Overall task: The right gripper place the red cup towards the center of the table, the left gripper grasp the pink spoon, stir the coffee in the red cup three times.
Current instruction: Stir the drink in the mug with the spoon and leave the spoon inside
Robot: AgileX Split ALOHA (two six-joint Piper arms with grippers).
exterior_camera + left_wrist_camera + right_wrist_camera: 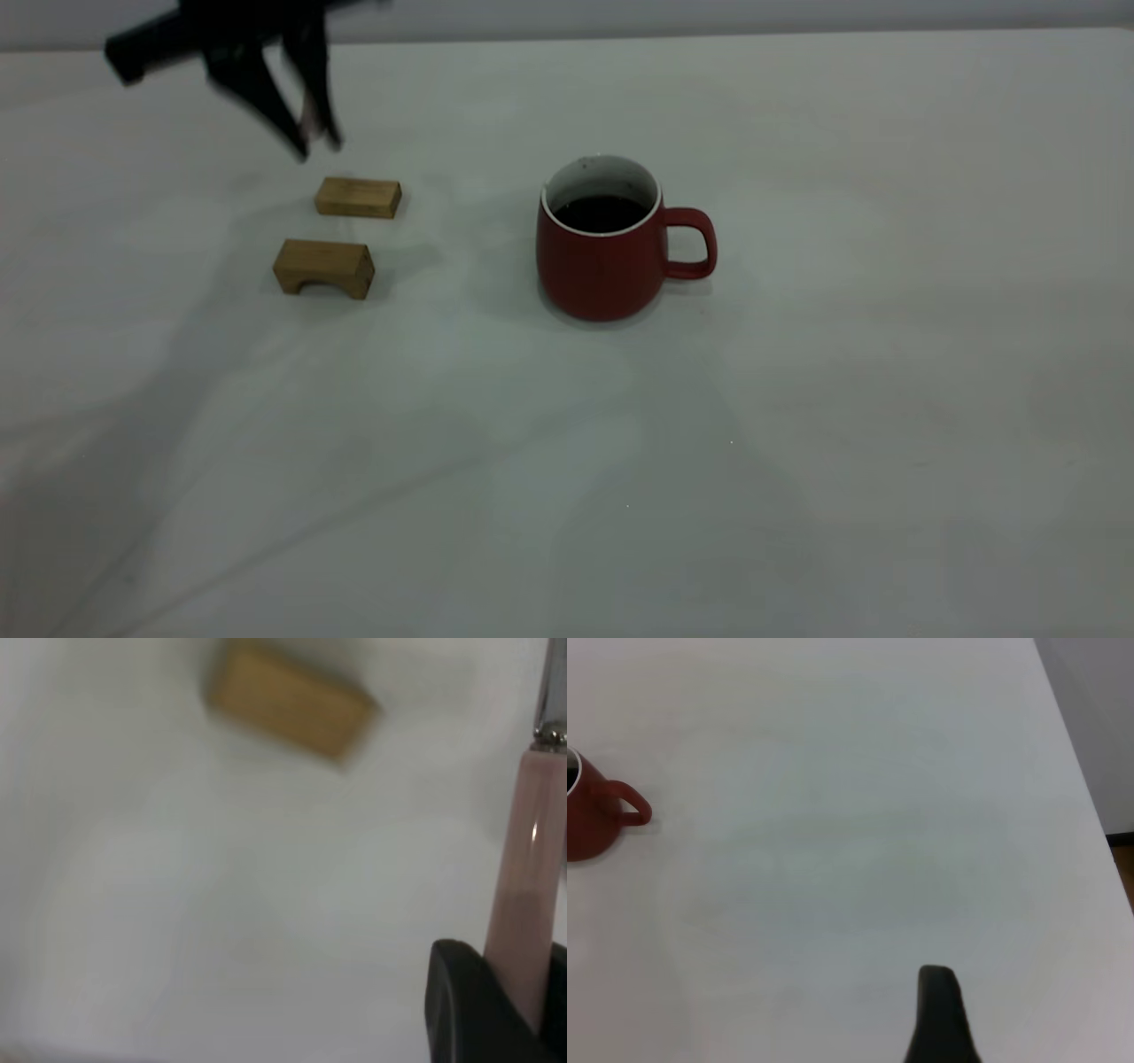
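Note:
The red cup (602,252) stands upright near the middle of the table (797,399), its handle pointing right, with dark coffee (601,213) inside. My left gripper (317,142) hovers at the far left, above and behind the wooden blocks, well apart from the cup. It is shut on the pink spoon (532,886), whose pale handle runs up between the dark fingers (469,1010) to a metal neck. A trace of pink spoon (308,124) shows between the fingers from outside. My right gripper is out of the exterior view; one dark finger (939,1014) shows alone, far from the red cup (594,815).
Two tan wooden blocks lie left of the cup: a flat one (358,197) just below the left gripper and an arched one (323,267) nearer the front. The flat block (288,713) also shows in the left wrist view. The table's right edge (1085,788) is in sight.

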